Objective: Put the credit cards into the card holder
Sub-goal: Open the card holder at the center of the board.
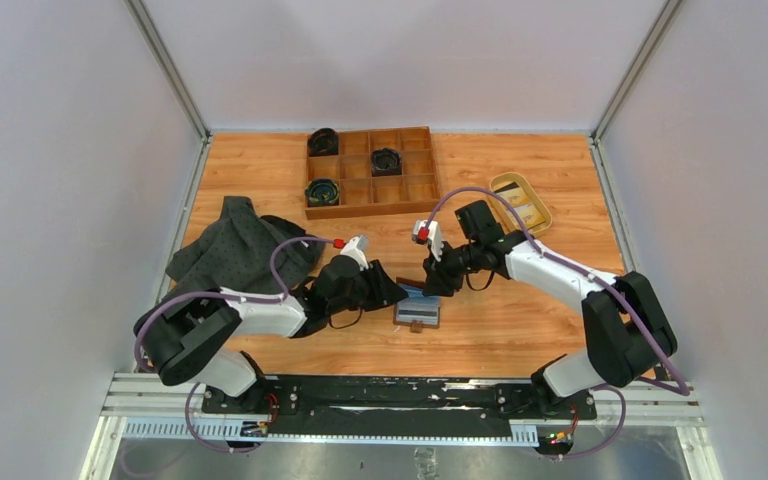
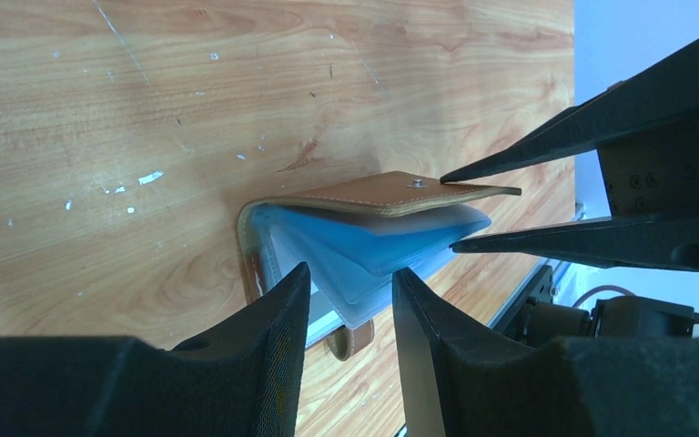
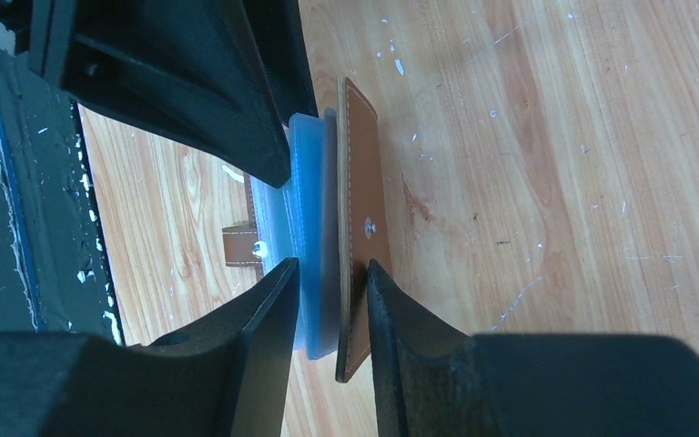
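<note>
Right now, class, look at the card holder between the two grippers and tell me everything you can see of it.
The card holder is a small tan-brown leather folding wallet with pale stitching, a metal snap stud on its cover and a strap tab with a second snap. It lies on the wooden table, part open, its cover flap lifted. Pale blue and clear plastic sleeves fan out inside; a pale card shows in one of them. The right gripper straddles the cover's edge, and the left gripper straddles the sleeves.

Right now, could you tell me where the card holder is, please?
In the top view the card holder lies on the table near its front edge, roughly centred, between the left hand and right hand.
</note>
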`<move>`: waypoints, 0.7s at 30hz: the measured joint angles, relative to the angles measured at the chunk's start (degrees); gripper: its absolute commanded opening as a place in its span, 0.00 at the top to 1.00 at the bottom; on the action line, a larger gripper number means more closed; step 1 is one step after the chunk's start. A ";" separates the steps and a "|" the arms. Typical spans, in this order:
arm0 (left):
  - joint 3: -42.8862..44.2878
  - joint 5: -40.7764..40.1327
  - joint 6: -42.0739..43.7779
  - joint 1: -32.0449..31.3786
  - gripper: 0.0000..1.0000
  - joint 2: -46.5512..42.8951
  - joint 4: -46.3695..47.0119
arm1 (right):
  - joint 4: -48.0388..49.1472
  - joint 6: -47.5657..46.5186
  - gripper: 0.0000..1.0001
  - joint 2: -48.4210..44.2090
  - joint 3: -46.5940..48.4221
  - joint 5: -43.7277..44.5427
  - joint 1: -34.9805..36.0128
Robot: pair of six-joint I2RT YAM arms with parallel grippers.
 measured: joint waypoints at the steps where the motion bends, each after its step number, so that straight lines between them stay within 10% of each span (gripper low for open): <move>1: 0.11 0.09 0.00 0.00 0.59 0.35 0.20 | -0.02 -0.02 0.63 -0.09 0.00 0.00 0.00; 21: 0.22 1.20 -1.53 0.04 0.60 3.63 4.02 | -1.55 -3.41 0.21 -1.40 0.00 0.39 1.33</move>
